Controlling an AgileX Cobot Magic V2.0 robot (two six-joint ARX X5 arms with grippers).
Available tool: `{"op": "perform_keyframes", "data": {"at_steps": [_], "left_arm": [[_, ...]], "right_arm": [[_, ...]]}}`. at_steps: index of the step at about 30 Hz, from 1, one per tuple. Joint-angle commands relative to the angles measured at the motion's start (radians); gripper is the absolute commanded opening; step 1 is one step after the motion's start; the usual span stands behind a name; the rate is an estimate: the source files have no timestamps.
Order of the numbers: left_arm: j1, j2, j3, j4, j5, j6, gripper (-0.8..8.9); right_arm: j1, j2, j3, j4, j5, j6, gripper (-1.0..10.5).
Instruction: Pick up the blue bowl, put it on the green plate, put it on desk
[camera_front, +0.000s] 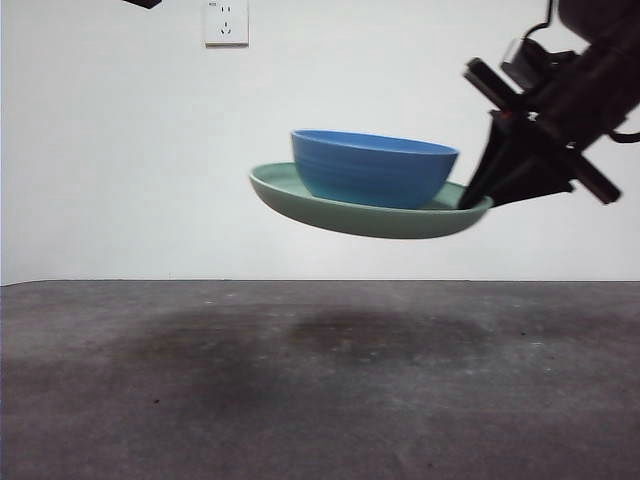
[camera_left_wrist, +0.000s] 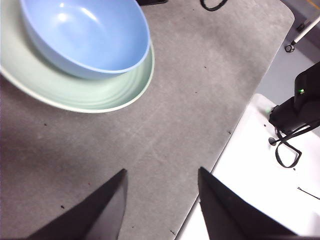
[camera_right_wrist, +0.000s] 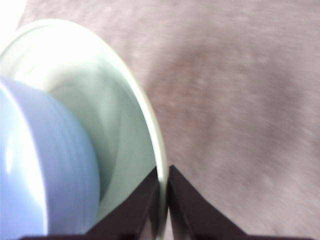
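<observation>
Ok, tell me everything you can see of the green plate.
The green plate is wide, shallow, pale mint and matte-looking, with a low raised rim. It hangs in the air above the desk, slightly tilted. The blue bowl sits in it. The right gripper is shut on its rim at one edge; nothing else touches it.

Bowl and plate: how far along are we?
Done: the bowl sits in the plate. In hand: the right end effector pinches the plate's rim, holding both in the air above the desk. The left end effector waits open. Left: set the plate down on the desk and release.
</observation>
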Motion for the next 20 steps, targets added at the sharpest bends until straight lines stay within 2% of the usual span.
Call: {"op": "perform_keyframes", "data": {"at_steps": [1,10,20], "left_arm": [[-0.006,0.006,0.006,0.011,0.006,0.012,2.26],[-0.006,0.006,0.006,0.010,0.006,0.011,2.26],[-0.006,0.006,0.006,0.007,0.006,0.011,2.26]], "right_arm": [[0.031,0.049,0.042,0.011,0.023,0.036,0.1],[0.096,0.183,0.097,0.047,0.046,0.066,0.1],[0.117,0.346,0.109,0.096,0.047,0.087,0.1]]}}
